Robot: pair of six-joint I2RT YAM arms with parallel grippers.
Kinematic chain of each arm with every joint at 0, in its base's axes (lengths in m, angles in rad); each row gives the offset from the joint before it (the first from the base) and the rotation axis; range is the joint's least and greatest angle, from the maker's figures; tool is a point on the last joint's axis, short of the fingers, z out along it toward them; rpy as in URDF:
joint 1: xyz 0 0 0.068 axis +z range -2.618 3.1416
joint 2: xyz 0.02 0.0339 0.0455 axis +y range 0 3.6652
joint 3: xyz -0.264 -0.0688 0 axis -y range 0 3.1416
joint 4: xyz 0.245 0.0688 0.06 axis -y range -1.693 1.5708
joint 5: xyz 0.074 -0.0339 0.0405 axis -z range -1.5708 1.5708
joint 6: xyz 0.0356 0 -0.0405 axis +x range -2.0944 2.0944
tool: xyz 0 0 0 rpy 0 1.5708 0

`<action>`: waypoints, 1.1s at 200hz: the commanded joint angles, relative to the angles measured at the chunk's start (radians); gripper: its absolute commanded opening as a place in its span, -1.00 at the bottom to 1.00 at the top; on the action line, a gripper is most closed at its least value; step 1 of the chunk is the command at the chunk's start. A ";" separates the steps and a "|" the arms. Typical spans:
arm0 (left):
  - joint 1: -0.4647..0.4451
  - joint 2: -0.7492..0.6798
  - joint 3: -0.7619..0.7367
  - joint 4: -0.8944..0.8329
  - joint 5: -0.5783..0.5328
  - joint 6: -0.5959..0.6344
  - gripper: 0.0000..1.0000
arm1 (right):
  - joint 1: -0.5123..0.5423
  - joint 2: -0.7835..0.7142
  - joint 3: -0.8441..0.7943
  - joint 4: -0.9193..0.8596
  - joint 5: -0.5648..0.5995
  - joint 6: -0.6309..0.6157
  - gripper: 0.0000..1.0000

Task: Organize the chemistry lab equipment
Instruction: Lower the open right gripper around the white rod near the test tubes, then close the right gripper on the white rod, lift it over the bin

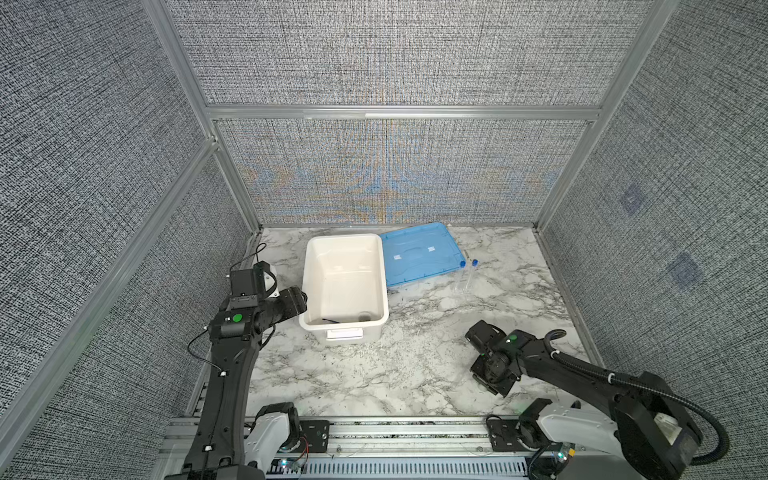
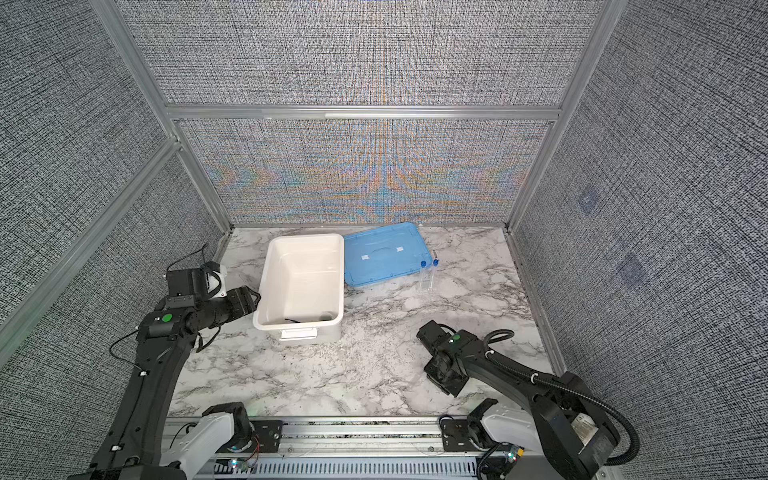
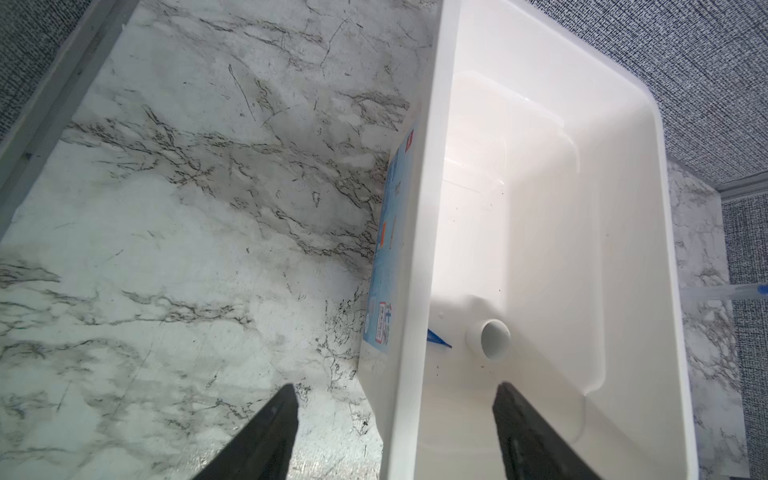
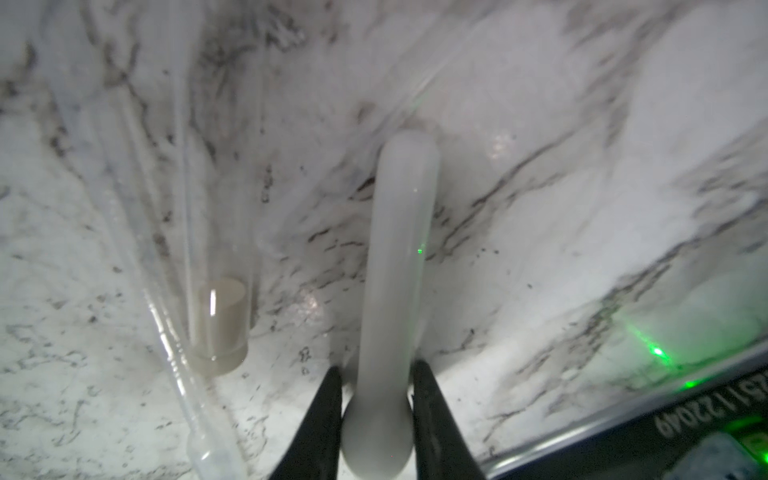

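In both top views a white tub point(image 1: 308, 266) point(image 2: 266, 266) holds dark tweezers point(image 1: 332, 321) and a small round dish point(image 1: 365, 317). My left gripper point(image 1: 303, 297) point(image 3: 397, 386) is open, one finger outside the tub's left wall and one inside. The left wrist view shows the dish point(image 3: 492, 338) standing upright and the tweezers' tip point(image 3: 438, 338). Two clear blue-capped tubes point(image 1: 467, 276) point(image 2: 428, 276) lie right of the lid. My right gripper point(image 1: 478, 332) point(image 4: 376, 370) is low over the table, closing on a white pestle-like rod point(image 4: 399, 270).
A flat blue lid point(image 1: 419, 253) lies behind and right of the tub. In the right wrist view a clear tube with a stopper point(image 4: 220, 291) and a thin clear pipette point(image 4: 174, 332) lie beside the rod. Fabric walls close in three sides.
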 commanded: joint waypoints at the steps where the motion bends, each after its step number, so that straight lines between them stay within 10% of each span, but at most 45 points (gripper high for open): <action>1: 0.001 -0.002 0.000 0.016 0.008 0.003 0.51 | -0.001 -0.008 -0.013 -0.007 0.017 0.024 -0.54; 118: 0.000 -0.015 -0.015 0.018 0.011 -0.002 0.51 | 0.041 -0.174 0.234 -0.339 0.184 -0.016 -0.58; 220: 0.000 -0.010 -0.020 0.021 0.065 -0.051 0.51 | 0.185 0.157 0.865 -0.270 0.184 -0.640 -0.68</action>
